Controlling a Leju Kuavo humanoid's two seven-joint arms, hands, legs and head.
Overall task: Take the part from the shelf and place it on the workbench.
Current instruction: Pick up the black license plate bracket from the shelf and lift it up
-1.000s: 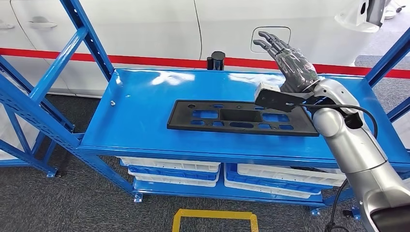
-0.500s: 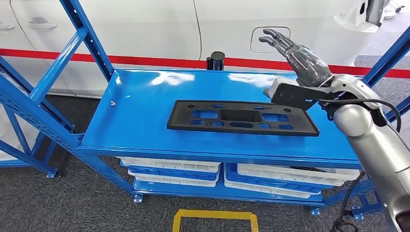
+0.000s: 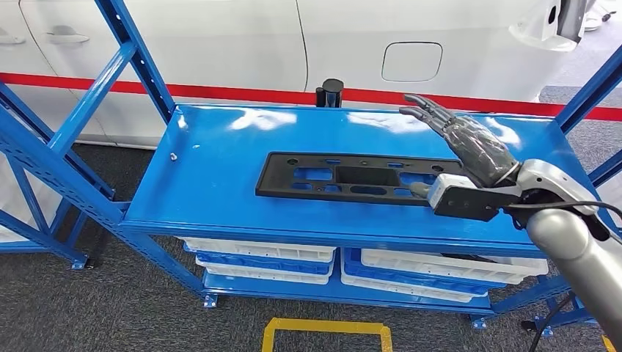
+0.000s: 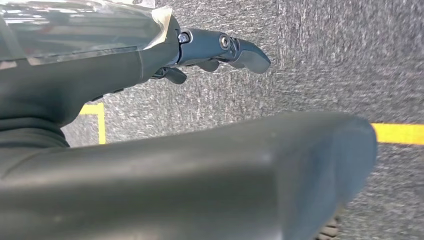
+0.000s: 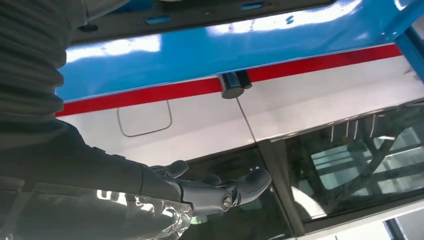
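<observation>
One black part (image 3: 345, 178) lies on one blue shelf (image 3: 220, 191).

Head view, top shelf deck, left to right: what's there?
Small bolt near the left edge → black part lying flat mid-deck → right robot hand, fingers spread, above the deck by the part's right end.

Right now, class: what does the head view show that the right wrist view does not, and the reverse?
Head view alone: white bins under the blue shelf, and yellow floor tape. Right wrist view alone: the car's window glass. Both share the right hand, empty with fingers spread, the black part, the red stripe and the fuel flap.
</observation>
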